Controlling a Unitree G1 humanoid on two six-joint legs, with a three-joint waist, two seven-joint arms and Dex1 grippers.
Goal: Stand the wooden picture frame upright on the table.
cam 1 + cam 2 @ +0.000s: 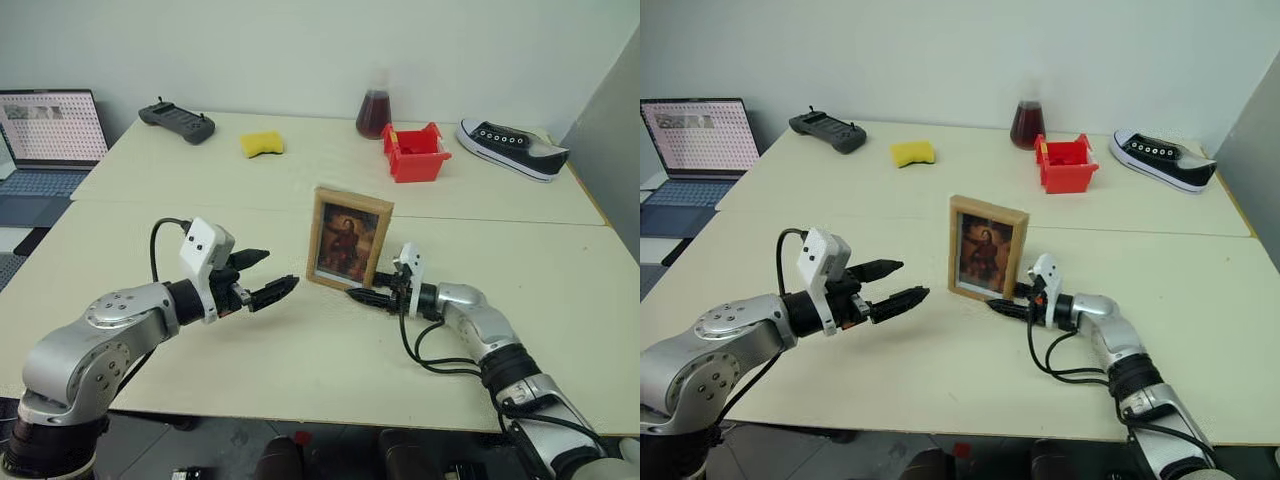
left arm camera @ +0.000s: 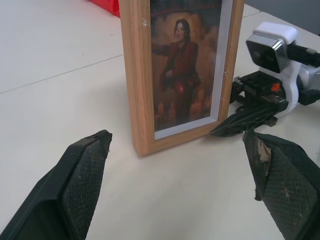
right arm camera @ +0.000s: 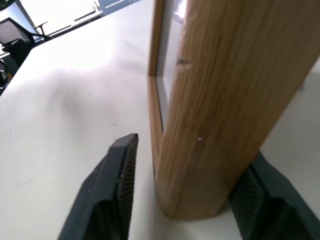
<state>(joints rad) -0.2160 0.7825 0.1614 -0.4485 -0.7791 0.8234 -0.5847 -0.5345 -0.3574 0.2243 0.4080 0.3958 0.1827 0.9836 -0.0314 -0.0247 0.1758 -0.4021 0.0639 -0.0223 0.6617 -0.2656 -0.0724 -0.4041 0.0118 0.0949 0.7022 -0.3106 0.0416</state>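
Note:
The wooden picture frame (image 1: pixel 349 238) stands upright on the cream table (image 1: pixel 300 370) near its middle, portrait side facing me. My right gripper (image 1: pixel 362 293) lies low on the table at the frame's lower right corner. Its fingers straddle the frame's side edge (image 3: pixel 215 100); the front finger (image 3: pixel 117 185) stands apart from the wood and the other sits behind it, so the jaws are open. My left gripper (image 1: pixel 282 270) hovers to the left of the frame, open, with nothing between its fingers (image 2: pixel 85 175).
At the back of the table are a black controller (image 1: pixel 177 122), a yellow sponge (image 1: pixel 262 144), a flask of dark liquid (image 1: pixel 375 105), a red bin (image 1: pixel 415 152) and a black sneaker (image 1: pixel 512 148). A laptop (image 1: pixel 50 130) sits off the far left.

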